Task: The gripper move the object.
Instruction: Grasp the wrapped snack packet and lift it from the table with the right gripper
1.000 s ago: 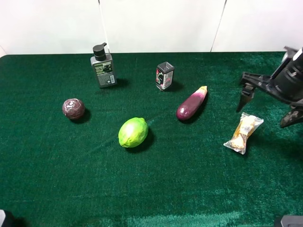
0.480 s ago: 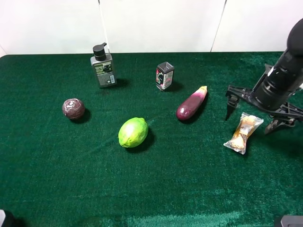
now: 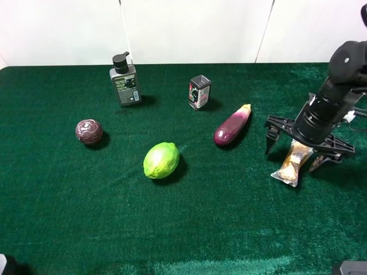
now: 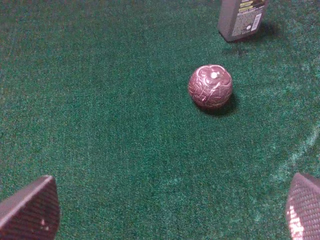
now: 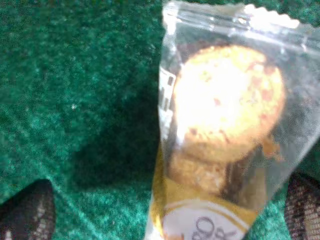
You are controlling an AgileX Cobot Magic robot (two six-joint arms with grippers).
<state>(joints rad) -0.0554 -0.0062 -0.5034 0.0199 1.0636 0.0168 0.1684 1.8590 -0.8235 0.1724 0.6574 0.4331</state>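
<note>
- right gripper point(image 3: 299, 148): a black cylindrical hand on the right of the exterior high view, standing directly over the far end of the packet. its thin fingers point(image 3: 269, 137) are splayed wide on both sides of the packet and pinch nothing.
- packet point(image 3: 291, 165): a clear wrapper with crimped ends and a pale yellow-tan snack inside. it lies flat on the green cloth point(image 3: 189, 229), to the right of the eggplant and well apart from it. its near end points toward the front left, and its far end is hidden beneath the hand.
- right wrist view: the packet fills most of the frame, with a round golden biscuit showing through the film. one dark fingertip point(image 5: 27, 210) stands clear of the wrapper. whether the opposite tip touches the film cannot be told.
- left gripper point(image 4: 165, 207): two woven-textured fingertips set far apart over bare cloth, with nothing between them.
- dark red ball point(image 3: 89, 131): on the left of the cloth, ahead of the left gripper.
- pump bottle point(image 3: 124, 80): grey with a black top, upright near the back edge behind the ball.
- small can point(image 3: 199, 91): upright at the back centre.
- eggplant point(image 3: 232, 126): purple, lying at a slant right of centre.
- lime point(image 3: 161, 160): green, near the centre, to the front left of the eggplant.
</note>
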